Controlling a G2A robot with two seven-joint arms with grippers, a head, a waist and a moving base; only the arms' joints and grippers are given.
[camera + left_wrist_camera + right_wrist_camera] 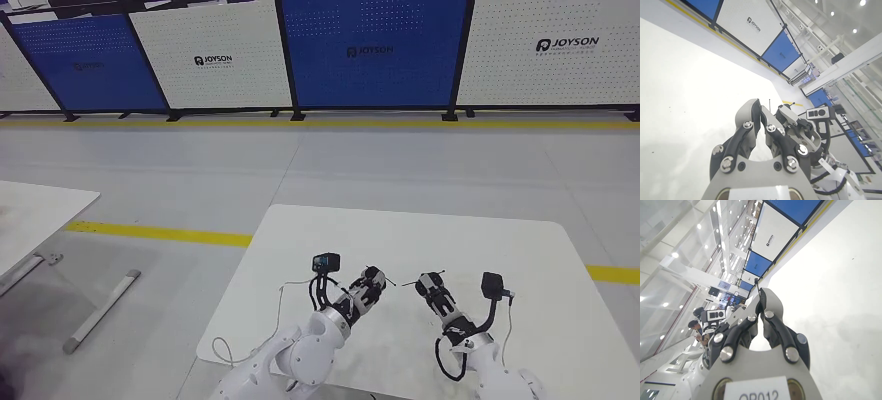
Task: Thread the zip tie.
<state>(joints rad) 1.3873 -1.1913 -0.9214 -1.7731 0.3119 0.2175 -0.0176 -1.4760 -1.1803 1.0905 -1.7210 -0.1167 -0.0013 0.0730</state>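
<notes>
Two zip ties, thin black strips, are held one in each gripper above the white table (330, 240). My right gripper (762, 294) is shut on one, with the square head (756, 280) sticking out past the fingertips. My left gripper (760, 106) is shut as well, and a tie's thin tail (769, 104) rises just beyond one fingertip. In the top view the left gripper (372, 280) and right gripper (428, 283) face each other a short gap apart, with the facing ends of the two ties not joined. The right gripper (786, 110) also appears in the left wrist view, close behind the tail.
Bare tabletop stretches ahead of both grippers to the far edge (420, 212). A second white table (40, 215) stands off to the left across the floor. Blue and white partition panels (370, 50) line the back of the room.
</notes>
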